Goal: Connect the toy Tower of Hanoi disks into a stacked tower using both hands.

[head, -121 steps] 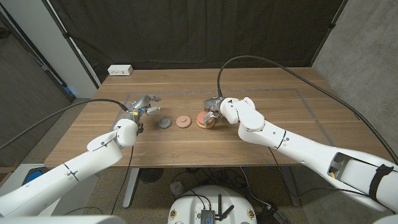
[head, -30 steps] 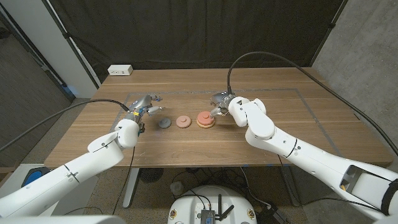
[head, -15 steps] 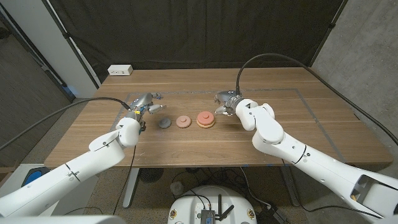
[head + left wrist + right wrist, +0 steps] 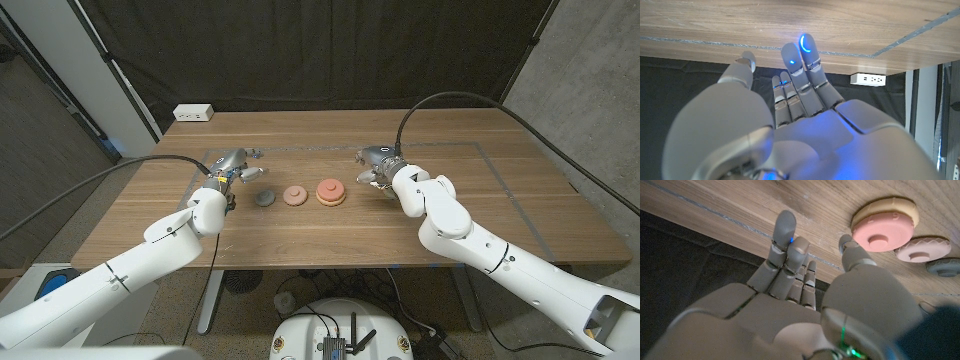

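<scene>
We see the red disk (image 4: 330,189) stacked on the tan disk (image 4: 331,199), with the pink disk (image 4: 294,195) and grey disk (image 4: 264,198) just left of it, our right hand (image 4: 377,167) released beside it and our left hand (image 4: 232,168) empty, fingers apart, beyond the grey disk.

Right hand (image 4: 790,305) empty, near stacked pink disk (image 4: 883,230).

A wooden tabletop (image 4: 300,235) with plank grain runs across the room, a thin taped rectangle outline (image 4: 505,180) marked on its surface. At its far left corner sits a white power strip (image 4: 193,113). Behind hangs a black curtain (image 4: 300,50), a grey concrete wall (image 4: 590,90) stands to the right, and grey carpet floor (image 4: 40,190) lies left.
</scene>
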